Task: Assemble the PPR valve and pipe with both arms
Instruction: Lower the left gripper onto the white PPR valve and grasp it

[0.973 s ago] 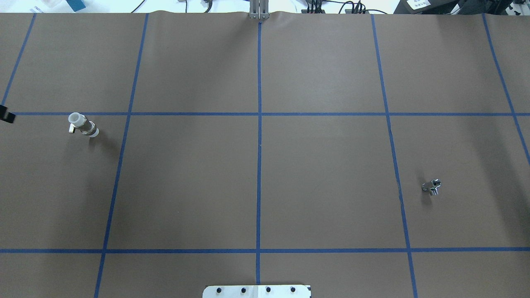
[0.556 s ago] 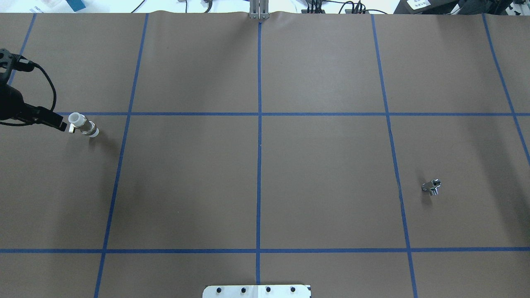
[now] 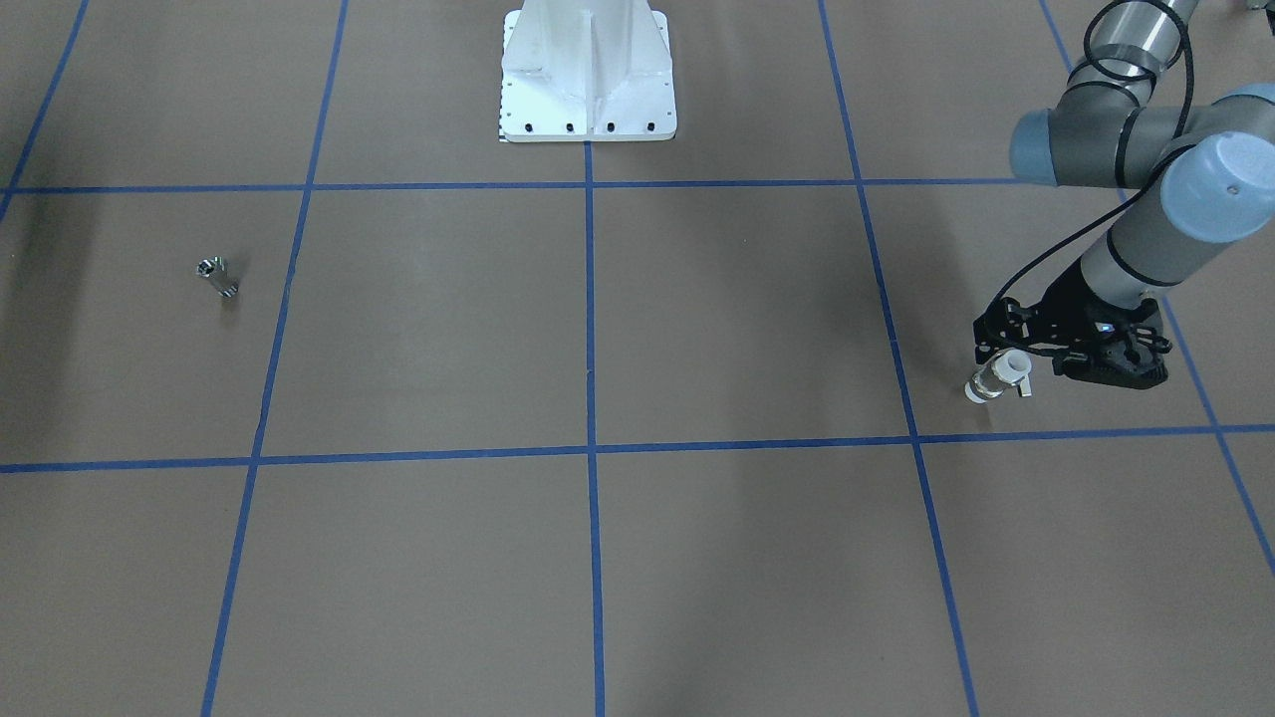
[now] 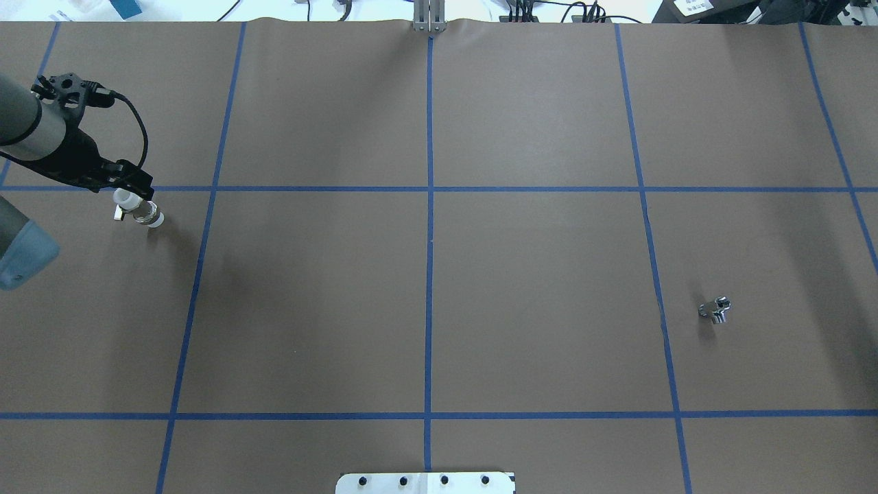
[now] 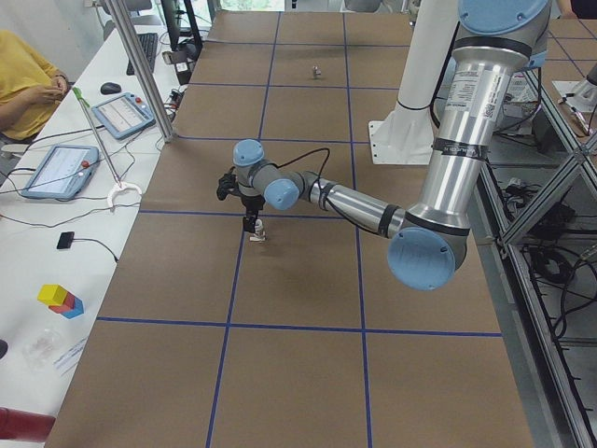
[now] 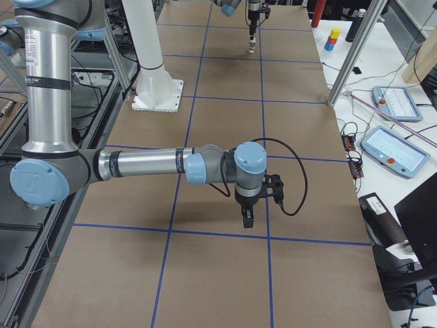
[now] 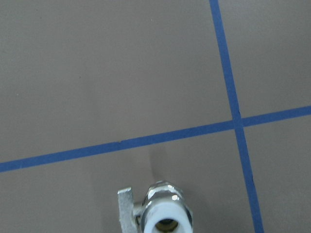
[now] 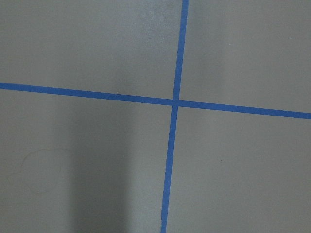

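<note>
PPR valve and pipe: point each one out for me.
PPR valve (image 4: 140, 210): overhead exterior view, on its metal-banded middle.
pipe (image 4: 715, 310): overhead exterior view, on its shiny metal body.

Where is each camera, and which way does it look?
Front-facing: across the table, facing the pedestal; left arm at right.
Overhead: behind the pedestal, looking down; left arm at left.
Exterior left: table's end; left arm nearest.
Exterior right: opposite end; right arm nearest.
Left wrist: down onto the PPR valve; no arm.
Right wrist: taped table only.
Shared: front-facing and overhead show the pipe.
</note>
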You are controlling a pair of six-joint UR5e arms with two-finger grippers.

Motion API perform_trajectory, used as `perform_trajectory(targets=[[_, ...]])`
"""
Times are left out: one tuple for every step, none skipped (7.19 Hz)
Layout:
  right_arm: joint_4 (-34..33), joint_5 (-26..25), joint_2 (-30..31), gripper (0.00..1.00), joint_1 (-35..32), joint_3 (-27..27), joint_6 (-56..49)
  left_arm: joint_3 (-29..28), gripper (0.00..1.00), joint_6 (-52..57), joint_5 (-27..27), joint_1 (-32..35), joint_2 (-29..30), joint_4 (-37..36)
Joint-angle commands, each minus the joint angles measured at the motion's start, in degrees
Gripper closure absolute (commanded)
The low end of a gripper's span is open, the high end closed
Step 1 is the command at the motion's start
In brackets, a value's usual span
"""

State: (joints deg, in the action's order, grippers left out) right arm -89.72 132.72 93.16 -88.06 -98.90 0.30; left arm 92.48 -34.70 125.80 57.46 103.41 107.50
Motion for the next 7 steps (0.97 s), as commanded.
perform_trajectory(targets=[[0.24,0.09,0.00,0.00,0.17,-0.06,2.67,-2.47,0.00,-0.02,-0.03,-1.55,0.82,-0.10],[0.25,0.00,0.00,0.00,0.34,0.02,2.69,-3.09,0.00,0.07,-0.03,-2.26,0.91,-0.10],[0.25,-0.09,0.00,0.00,0.34,-0.06,2.69,-3.09,0.00,0.07,-0.03,-2.26,0.91,-0.10],[0.25,-0.09,0.00,0.00,0.34,0.02,2.69,-3.09,0.01,0.07,-0.03,-2.26,0.91,-0.10],[0.25,-0.18,0.00,0.00,0.34,0.02,2.69,-2.83,0.17,0.07,0.06,-2.26,0.91,-0.19],[0.25,-0.09,0.00,0.00,0.34,0.02,2.69,-2.74,0.44,0.07,0.15,-2.26,0.82,-0.27],[0.25,-0.09,0.00,0.00,0.34,-0.06,2.69,-2.57,0.64,0.07,0.15,-2.26,0.74,-0.27]])
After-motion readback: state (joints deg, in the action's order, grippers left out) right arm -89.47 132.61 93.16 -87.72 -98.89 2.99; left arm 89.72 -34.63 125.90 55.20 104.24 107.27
